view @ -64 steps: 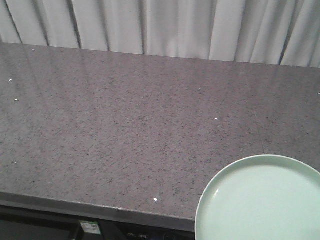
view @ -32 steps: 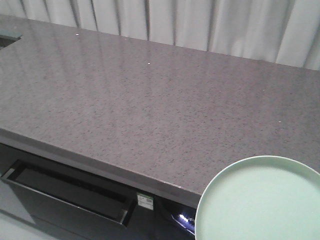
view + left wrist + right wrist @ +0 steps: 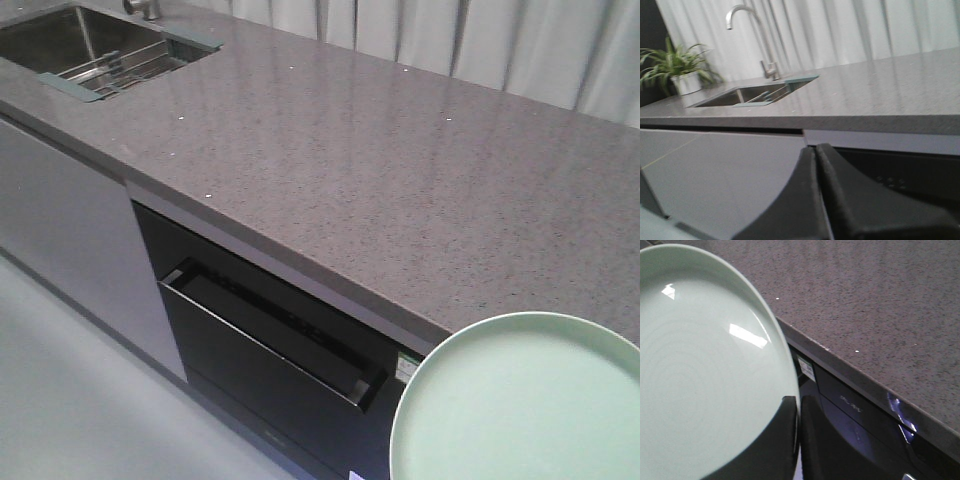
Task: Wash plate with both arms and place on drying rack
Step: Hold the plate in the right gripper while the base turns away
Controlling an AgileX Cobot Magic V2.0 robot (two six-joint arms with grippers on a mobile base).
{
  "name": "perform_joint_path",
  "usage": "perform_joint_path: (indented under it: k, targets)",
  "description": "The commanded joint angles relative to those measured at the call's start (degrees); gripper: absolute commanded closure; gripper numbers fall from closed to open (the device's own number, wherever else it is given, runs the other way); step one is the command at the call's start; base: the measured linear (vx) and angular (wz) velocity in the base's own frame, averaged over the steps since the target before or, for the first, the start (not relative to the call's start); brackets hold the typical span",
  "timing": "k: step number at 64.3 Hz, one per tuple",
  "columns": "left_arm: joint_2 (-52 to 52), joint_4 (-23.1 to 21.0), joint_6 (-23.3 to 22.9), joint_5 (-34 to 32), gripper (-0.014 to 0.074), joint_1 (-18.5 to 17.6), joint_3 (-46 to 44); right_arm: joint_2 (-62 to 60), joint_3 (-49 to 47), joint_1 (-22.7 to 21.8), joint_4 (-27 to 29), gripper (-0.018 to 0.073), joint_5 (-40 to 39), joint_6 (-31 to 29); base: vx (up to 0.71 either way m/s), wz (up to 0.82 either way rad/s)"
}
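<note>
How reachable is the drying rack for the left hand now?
Probably not yet. The left hand is out in front of the cabinets, while the drying rack lies in the sink far along the countertop. Nothing blocks it; it looks too far.

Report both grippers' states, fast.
Left gripper: shut, nothing between its fingers.
Right gripper: shut on the rim of the plate.

Glossy smooth plate (image 3: 520, 410), speckled stone counter (image 3: 400, 180) w/ sheen, shiny steel sink (image 3: 45, 35)
</note>
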Motion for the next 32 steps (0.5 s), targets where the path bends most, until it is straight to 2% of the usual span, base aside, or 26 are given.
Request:
perform_joint_path:
  k: [1, 32]
  targets:
    - [-0.84, -0.12, -0.51, -4.00, 0.0603, -0.02, -1.42, 0.79, -1.38, -0.39, 0.88, 0.0561, -3.78, -0.13, -0.10, 0.46]
    - [-0.84, -0.12, -0.51, -4.00, 0.0603, -0.02, -1.42, 0.79, -1.38, -0.39, 0.93, 0.0561, -3.81, -0.13, -0.06, 0.39]
